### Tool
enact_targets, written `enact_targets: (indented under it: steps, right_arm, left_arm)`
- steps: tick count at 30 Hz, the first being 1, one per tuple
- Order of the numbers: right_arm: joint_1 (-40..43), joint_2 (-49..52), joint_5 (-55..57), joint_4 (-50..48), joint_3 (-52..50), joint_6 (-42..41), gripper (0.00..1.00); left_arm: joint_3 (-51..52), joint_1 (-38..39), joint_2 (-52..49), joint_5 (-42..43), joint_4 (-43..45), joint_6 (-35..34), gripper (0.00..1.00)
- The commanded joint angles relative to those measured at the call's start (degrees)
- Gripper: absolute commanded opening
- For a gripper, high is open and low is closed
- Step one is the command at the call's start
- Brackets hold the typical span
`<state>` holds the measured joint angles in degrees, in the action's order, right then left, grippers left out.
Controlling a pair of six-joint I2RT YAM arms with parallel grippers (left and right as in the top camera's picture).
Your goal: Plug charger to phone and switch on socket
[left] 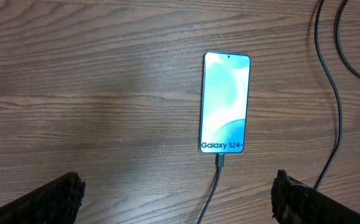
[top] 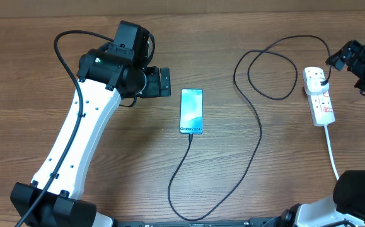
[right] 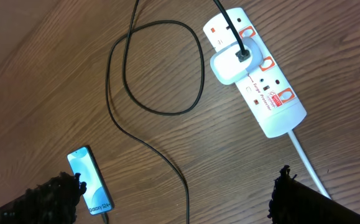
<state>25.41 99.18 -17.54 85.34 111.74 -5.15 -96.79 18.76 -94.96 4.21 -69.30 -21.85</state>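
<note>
**Clearance.** In the overhead view the phone (top: 191,111) lies flat at centre frame, with bare bench (top: 18,82) on both long sides and above it. Its only contact is at the bottom edge, where the charger (top: 260,135) tip is seated. Your left arm fills the left third of the frame. The left fingers (left: 52,199) sit just left of the phone's top corner, not touching it. They are spread wide and hold nothing. The socket (top: 319,94) lies close to the right edge, slightly tilted. Its white cord (top: 331,151) leaves the lower end toward the lower right corner. The right fingers (right: 304,202) hover by the socket's upper end, also spread wide and empty.

**Condition.**
- **Phone:** the screen is lit light blue, with "Galaxy" text near the bottom.
- **Charger:** the black cable drops from the phone, curves along the lower frame and climbs. It forms a loose loop at upper right, between phone and socket, and ends at a white adapter block (right: 231,64) seated in the socket.
- **Socket:** the red switches (right: 268,62) show beside the outlets. You cannot tell their position from these views.
</note>
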Motion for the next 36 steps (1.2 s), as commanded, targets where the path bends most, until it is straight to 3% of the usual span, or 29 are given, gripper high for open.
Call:
enact_targets:
  steps: [1,28,32,36]
  right_arm:
    - [-0.1,-0.1,0.4,-0.2,0.7,0.0,1.0]
    - [-0.1,-0.1,0.4,-0.1,0.7,0.0,1.0]
    - [-0.1,-0.1,0.4,-0.2,0.7,0.0,1.0]
    - [-0.1,-0.1,0.4,-0.1,0.7,0.0,1.0]
  left_arm:
    - [-0.2,0.0,-0.3,-0.6,-0.1,1.3,0.99]
    - [0.5,0.0,0.6,-3.3,-0.5,1.3,1.0]
    - [3.2,0.0,3.9,-4.9,1.7,1.3,0.99]
    - [13.3,0.0,12.6,-7.7,7.8,1.3,0.99]
